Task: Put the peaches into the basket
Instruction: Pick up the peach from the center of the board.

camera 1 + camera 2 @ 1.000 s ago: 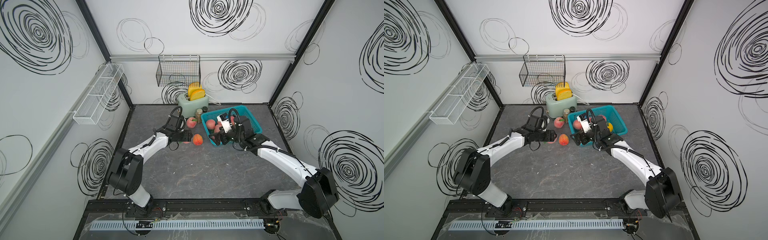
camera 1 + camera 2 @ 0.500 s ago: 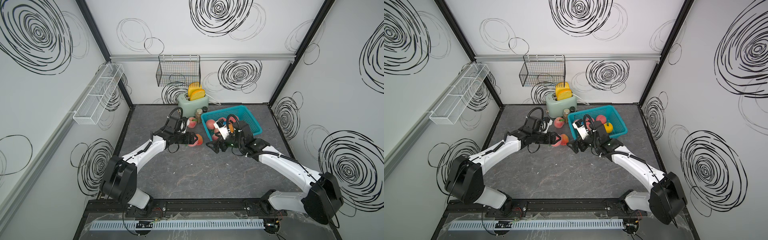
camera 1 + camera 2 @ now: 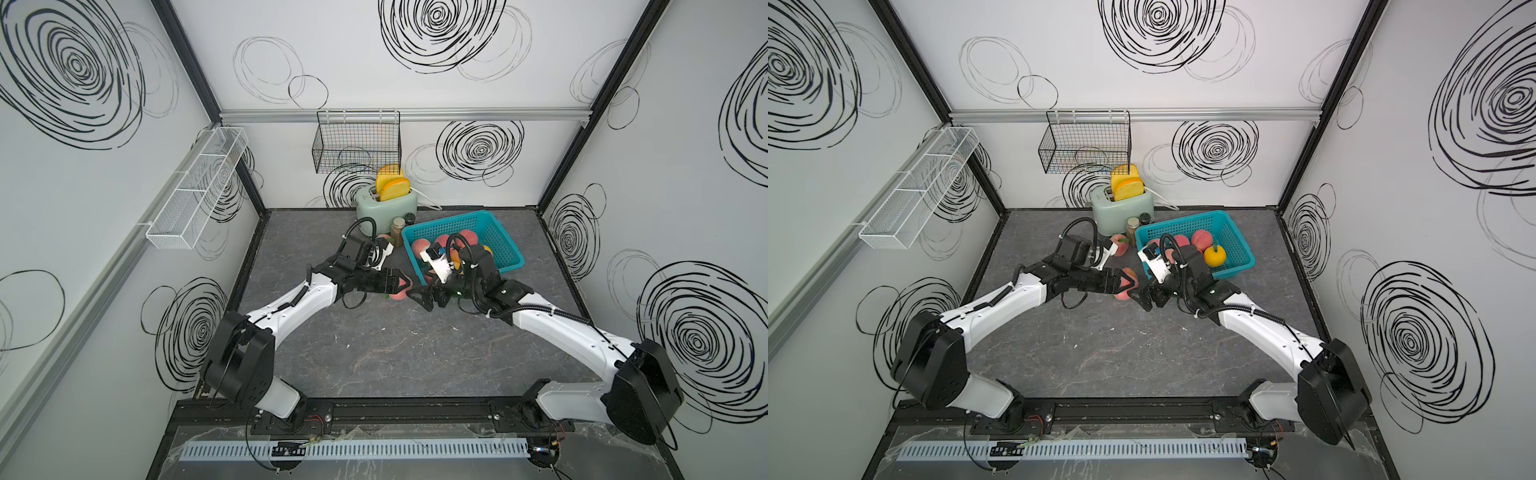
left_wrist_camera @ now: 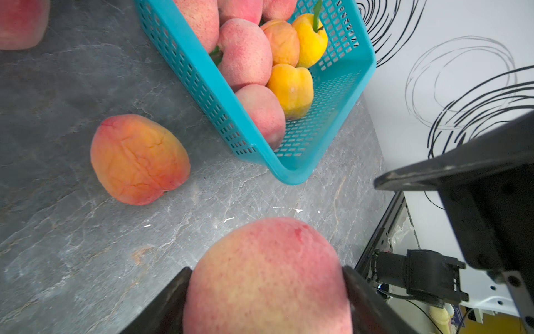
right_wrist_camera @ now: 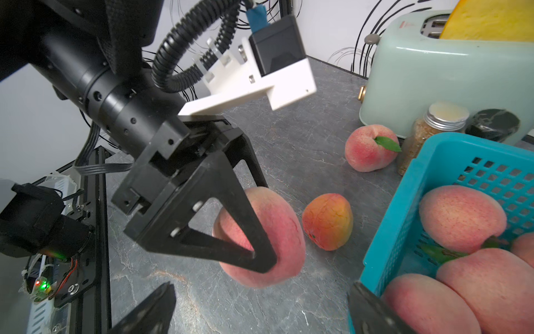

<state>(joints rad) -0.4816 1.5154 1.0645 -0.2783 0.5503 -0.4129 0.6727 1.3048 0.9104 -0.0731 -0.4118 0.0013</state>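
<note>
Transport step: left gripper [image 4: 267, 303] is pinching a pink-red round toy peach [image 5: 277, 231] aloft near the teal lattice plastic basket [image 3: 457, 226], right gripper [image 3: 422, 298] is hanging spread, empty; next likely needing rim clearance, then release.

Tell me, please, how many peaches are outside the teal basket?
3: a pink peach in the left gripper, an orange-red peach on the table near the basket, a leafed peach beside the spice jar. More could be hidden.

the grey counter [image 3: 374, 353] is occupied by a basket [image 4: 291, 175], toaster [image 3: 388, 208], jar [image 3: 397, 230], an orange peach [image 4: 138, 159] and a leafed peach [image 5: 370, 150].
</note>
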